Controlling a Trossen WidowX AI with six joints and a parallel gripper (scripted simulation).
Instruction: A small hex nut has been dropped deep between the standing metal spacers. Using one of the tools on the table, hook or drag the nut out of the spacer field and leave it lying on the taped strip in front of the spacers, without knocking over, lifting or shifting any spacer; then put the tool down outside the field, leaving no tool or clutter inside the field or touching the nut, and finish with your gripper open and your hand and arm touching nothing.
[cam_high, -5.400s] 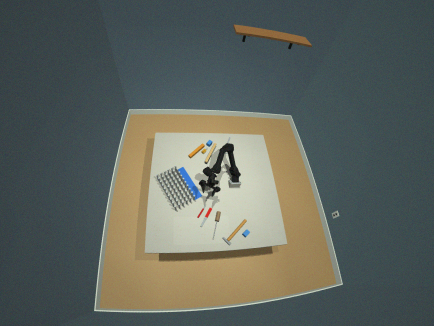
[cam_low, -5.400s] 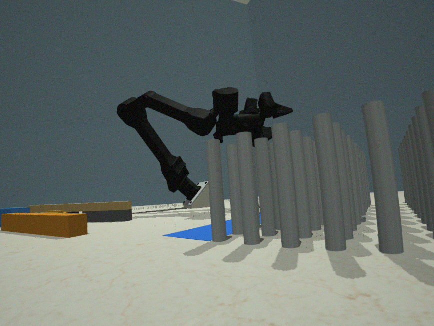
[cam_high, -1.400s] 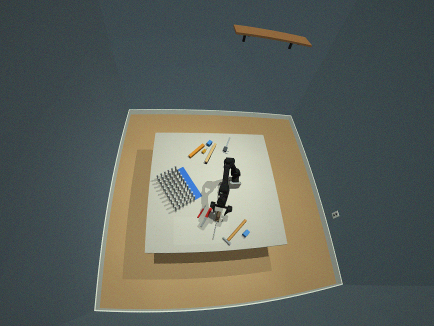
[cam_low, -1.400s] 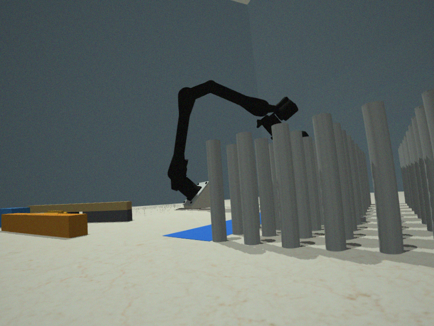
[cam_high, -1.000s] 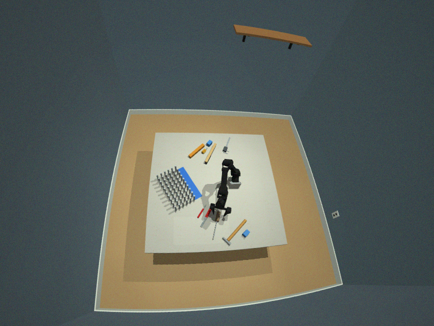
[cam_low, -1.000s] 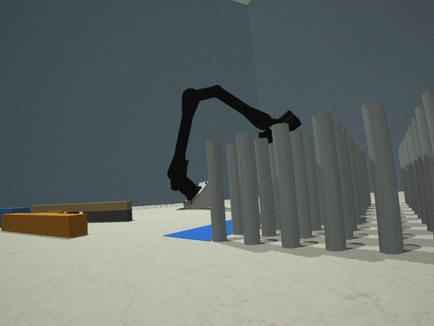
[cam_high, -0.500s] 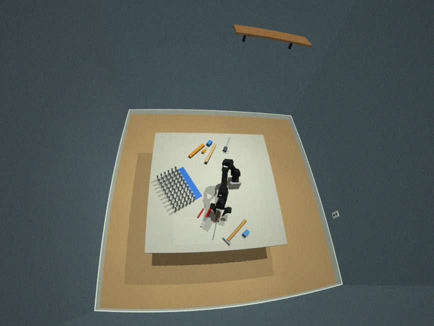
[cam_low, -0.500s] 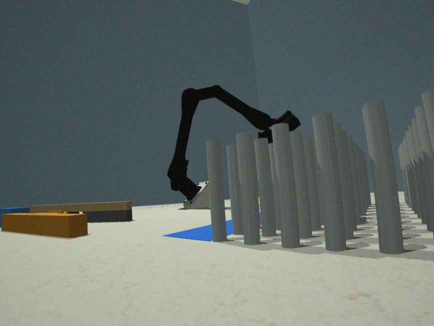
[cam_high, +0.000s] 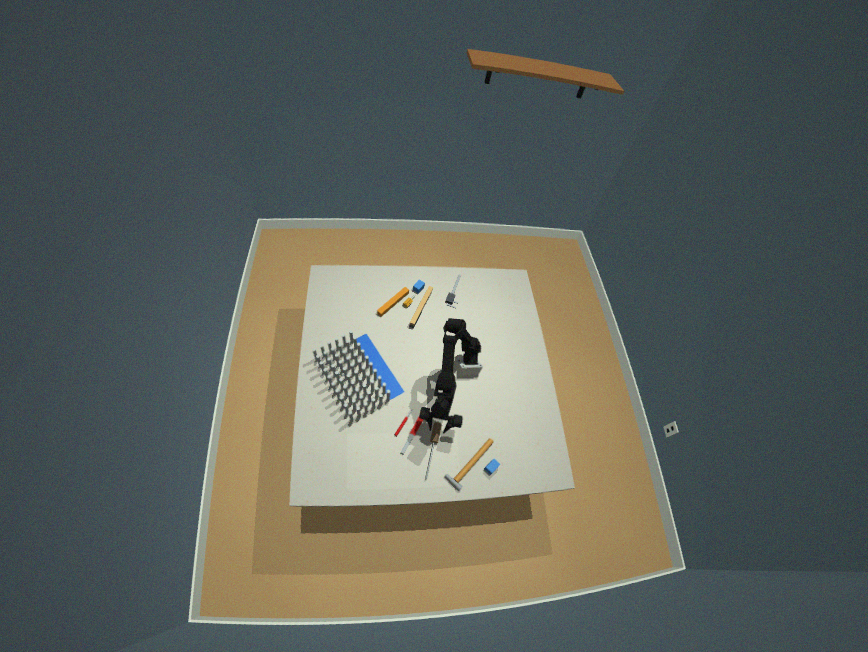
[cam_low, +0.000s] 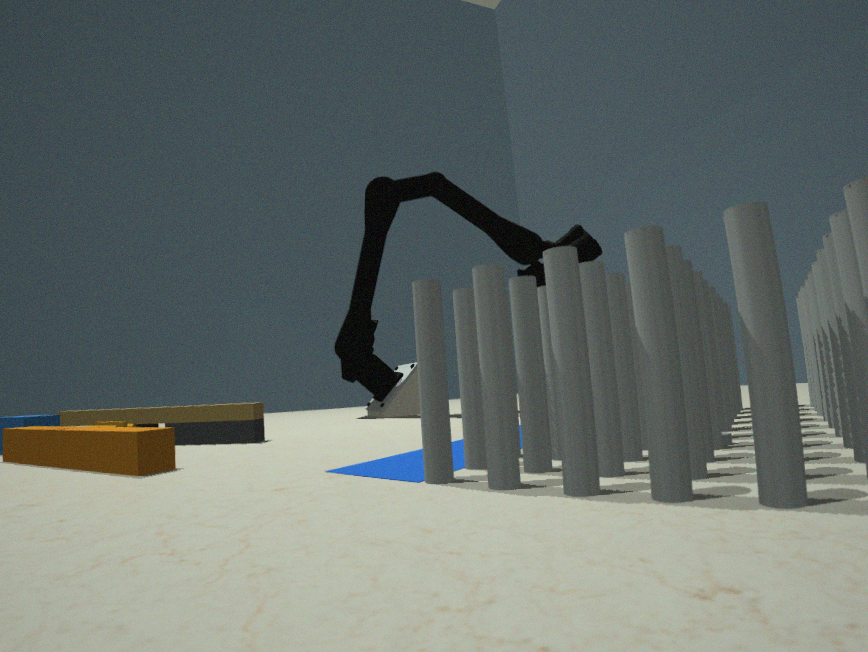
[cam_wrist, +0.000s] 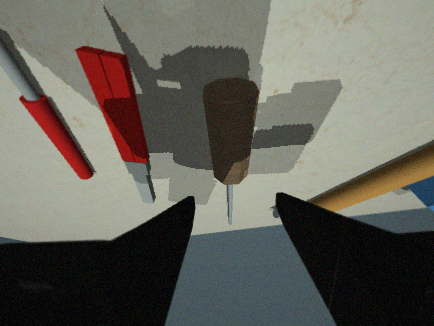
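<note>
The grey metal spacers (cam_high: 351, 338) (cam_low: 571, 371) stand upright in rows at the left of the table. The blue taped strip (cam_high: 382, 366) (cam_low: 392, 463) lies along their side facing the arm. I cannot make out the nut in any view. A tool with a thick brown handle (cam_high: 436, 433) (cam_wrist: 231, 130) and a thin metal shaft lies on the table, its shaft pointing away from the arm. My gripper (cam_high: 438, 429) (cam_wrist: 234, 200) is open, partly narrowed, with nothing held. It is low over the brown handle, the fingertips one to each side of it in the wrist view.
A flat red-handled tool (cam_high: 416, 425) (cam_wrist: 112, 100) and a thin red-handled one (cam_high: 401, 426) (cam_wrist: 57, 137) lie left of the brown handle. A hammer (cam_high: 473, 459) (cam_wrist: 380, 175) and a blue block (cam_high: 491, 466) lie right. An orange bar (cam_high: 392, 301) (cam_low: 84, 449) lies at the back.
</note>
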